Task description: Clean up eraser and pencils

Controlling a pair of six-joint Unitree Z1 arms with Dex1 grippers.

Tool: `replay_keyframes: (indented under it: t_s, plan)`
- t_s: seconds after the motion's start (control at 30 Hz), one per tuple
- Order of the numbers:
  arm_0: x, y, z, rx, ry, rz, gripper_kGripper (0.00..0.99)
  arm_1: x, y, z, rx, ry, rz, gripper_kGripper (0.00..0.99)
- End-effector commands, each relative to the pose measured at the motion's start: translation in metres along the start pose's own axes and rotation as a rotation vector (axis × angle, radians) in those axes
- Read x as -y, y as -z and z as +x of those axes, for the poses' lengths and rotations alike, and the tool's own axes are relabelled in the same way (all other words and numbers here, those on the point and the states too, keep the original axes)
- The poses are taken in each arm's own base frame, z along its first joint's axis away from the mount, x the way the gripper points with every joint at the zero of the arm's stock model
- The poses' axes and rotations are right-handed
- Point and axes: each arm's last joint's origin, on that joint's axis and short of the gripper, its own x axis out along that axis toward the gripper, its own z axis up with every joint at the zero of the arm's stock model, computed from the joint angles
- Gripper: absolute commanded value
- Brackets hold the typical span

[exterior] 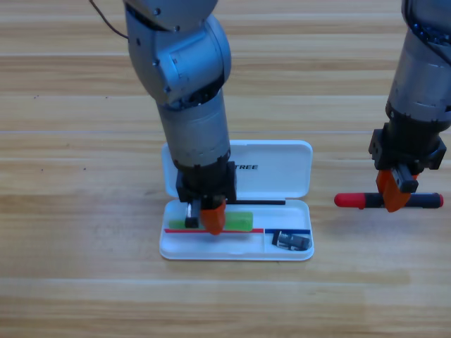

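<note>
Green pencil (pixel 236 222) just above case (pixel 282 176), left pincer (pixel 208 220) grasping | right pincer (pixel 394 197) grasping black pencil (pixel 430 201)

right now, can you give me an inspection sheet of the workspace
surface: wooden table, planks running across the view.
job's things: green pencil held just above the open white case; eraser in the case's small right compartment; black pencil with a red end to the right of the case, apart from it.
clutter: nothing seen.
grippers: left gripper just above the case, holding the green pencil; right gripper at the black pencil's middle.
cables: black cable by the left arm near the top edge.
surroundings: nothing seen beyond the table.
</note>
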Motion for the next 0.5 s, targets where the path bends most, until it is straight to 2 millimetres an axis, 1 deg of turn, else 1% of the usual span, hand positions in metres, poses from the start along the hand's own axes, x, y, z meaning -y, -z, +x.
replay_keyframes:
  t_s: [0.03,0.27,0.5]
  plan:
    - [0.0045,-0.0108,0.0250,-0.020,0.033,0.010,0.000,-0.0067,-0.0040,-0.0005,-0.020,-0.006,-0.011,0.000]
    - [0.0059,-0.0135,0.0303,-0.023,0.040,0.014,0.000,-0.0069,-0.0064,0.0026,-0.026,-0.012,-0.014,0.000]
    - [0.0067,-0.0127,0.0312,-0.025,0.047,0.014,0.000,-0.0071,-0.0070,0.0032,-0.027,-0.013,-0.014,0.000]
